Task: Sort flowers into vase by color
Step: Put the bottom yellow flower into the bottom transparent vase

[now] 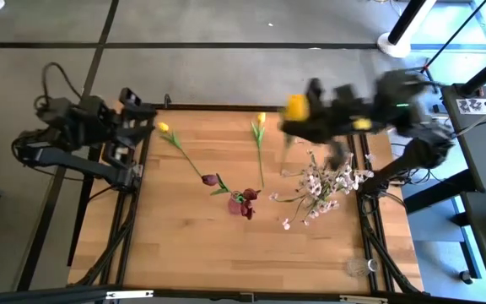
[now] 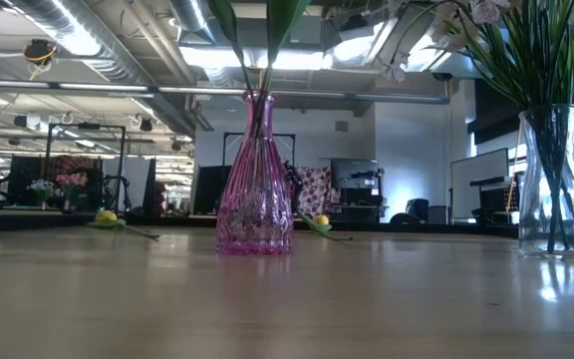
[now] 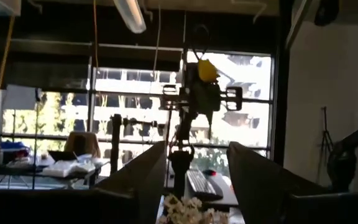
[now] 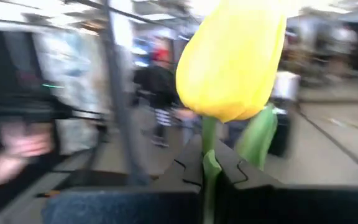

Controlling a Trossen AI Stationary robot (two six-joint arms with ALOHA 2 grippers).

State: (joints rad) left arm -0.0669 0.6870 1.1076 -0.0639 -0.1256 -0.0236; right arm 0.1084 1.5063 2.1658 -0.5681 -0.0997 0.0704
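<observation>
Yellow tulip (image 4: pixel 232 59) clamped by its stem in right end effector (image 4: pixel 211 171) above table (image 1: pixel 192 245); left end effector (image 3: pixel 194 180) released.

Open industrial lab — exposed ducts (image 2: pixel 78 45), strip lights (image 2: pixel 267 55), workstations (image 2: pixel 367 194)

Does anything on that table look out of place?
Yes: two yellow tulips lie flat on the table instead of standing in a vase. The right gripper holds a third tulip in the air.
</observation>
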